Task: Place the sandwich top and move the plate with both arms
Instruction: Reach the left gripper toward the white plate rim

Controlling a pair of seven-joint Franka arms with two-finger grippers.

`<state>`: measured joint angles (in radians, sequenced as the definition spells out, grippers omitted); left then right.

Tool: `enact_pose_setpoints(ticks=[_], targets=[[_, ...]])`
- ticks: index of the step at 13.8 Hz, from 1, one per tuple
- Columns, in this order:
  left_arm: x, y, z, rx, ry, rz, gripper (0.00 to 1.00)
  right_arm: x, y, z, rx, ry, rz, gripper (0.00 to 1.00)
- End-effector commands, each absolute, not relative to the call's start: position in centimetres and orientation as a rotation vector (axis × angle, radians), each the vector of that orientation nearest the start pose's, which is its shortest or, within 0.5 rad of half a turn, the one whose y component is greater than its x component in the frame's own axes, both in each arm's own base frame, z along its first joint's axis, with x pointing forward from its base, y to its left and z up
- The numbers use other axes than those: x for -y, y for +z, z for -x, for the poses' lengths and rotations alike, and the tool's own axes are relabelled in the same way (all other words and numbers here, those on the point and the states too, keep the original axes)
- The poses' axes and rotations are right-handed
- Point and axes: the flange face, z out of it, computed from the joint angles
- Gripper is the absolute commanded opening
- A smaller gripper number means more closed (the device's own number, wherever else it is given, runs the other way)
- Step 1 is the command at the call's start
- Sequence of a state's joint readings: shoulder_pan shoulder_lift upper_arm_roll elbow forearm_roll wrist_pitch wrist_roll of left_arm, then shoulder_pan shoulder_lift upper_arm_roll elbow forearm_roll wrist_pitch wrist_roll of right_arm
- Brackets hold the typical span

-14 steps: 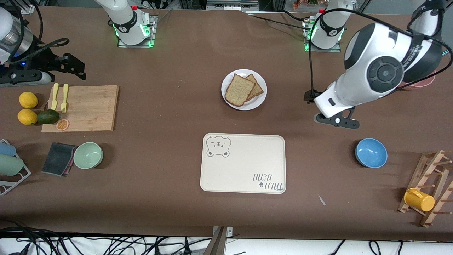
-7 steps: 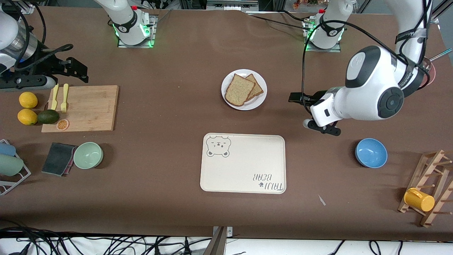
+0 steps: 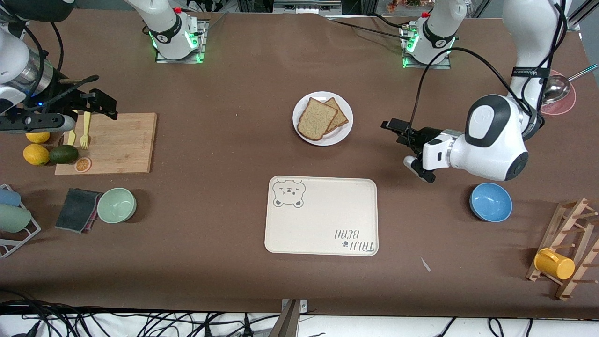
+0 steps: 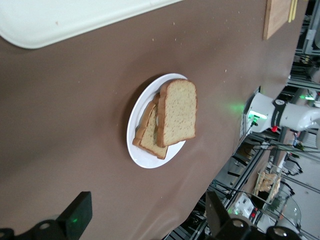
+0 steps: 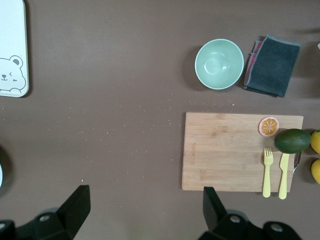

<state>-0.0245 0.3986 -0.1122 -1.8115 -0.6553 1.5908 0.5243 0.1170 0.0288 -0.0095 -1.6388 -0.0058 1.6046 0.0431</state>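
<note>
The left claw [image 3: 406, 149] has been swung in toward the plate [image 3: 344, 135] and is held open, level with it, above bare worktop [image 3: 234, 140]. The sandwich top [image 3: 316, 118] lies on the plate. The right claw [image 3: 100, 100], open, is held over the cutting board [image 3: 121, 142].

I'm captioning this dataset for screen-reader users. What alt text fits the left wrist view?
A white plate on a brown table holds a stacked sandwich, its top bread slice sitting askew over the lower slice. The open left gripper frames it, with a cream tray corner at the edge.
</note>
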Motion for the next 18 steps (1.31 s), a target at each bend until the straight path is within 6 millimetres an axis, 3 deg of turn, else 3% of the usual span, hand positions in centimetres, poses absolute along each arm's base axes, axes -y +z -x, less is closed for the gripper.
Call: enact_pose_setpoints(ticks=[1, 7, 10, 12, 15, 18], targets=[[11.1, 27.9, -54.6, 0.494, -0.490, -2.115, 1.00, -6.1, 57.8, -56.1, 0.095, 0.072, 3.163, 1.00], [14.3, 19.9, -48.3, 0.335, -0.331, -2.003, 0.98, -5.9, 57.4, -56.4, 0.091, 0.074, 3.169, 1.00], [17.9, 17.9, -46.4, 0.325, -0.279, -2.043, 0.92, -5.8, 57.4, -56.4, 0.091, 0.074, 3.171, 1.00], [18.7, 16.9, -45.9, 0.331, -0.270, -2.073, 0.85, -5.7, 57.4, -56.4, 0.090, 0.073, 3.178, 1.00], [19.4, 15.3, -45.3, 0.364, -0.228, -2.034, 0.85, -5.8, 57.3, -56.4, 0.093, 0.075, 3.182, 1.00], [19.3, 12.2, -44.4, 0.393, -0.146, -2.004, 0.61, -5.8, 57.0, -56.6, 0.094, 0.078, 3.185, 1.00]])
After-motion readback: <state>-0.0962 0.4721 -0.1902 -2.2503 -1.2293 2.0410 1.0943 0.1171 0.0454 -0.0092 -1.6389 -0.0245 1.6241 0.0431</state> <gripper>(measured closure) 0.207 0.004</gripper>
